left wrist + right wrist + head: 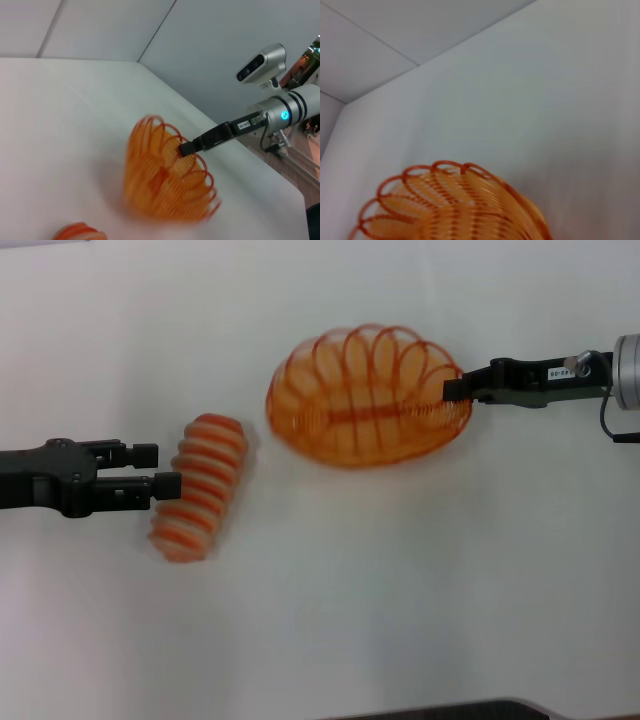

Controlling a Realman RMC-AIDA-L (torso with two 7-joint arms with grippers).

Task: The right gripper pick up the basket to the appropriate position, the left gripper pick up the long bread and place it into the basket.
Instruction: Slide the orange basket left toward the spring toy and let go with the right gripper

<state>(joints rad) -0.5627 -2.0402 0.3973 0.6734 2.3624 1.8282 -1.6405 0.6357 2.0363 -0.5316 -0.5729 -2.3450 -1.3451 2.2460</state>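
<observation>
The orange woven basket point(368, 395) is at the middle of the white table, blurred and tilted. My right gripper point(455, 388) reaches in from the right and is shut on its right rim. This shows in the left wrist view too, with the gripper point(186, 147) on the basket point(165, 182). The right wrist view shows the basket's looped rim point(445, 200) and woven body. The long bread point(199, 488), striped orange and cream, lies on the table at the left. My left gripper point(168, 470) is open at the bread's left side, its lower finger above the loaf's edge. The bread's end point(77, 232) shows in the left wrist view.
The white table point(400, 580) stretches around both things. A dark edge point(450, 710) runs along the front. The right arm's silver section point(626, 370) is at the far right. A grey wall point(225, 45) stands behind the table.
</observation>
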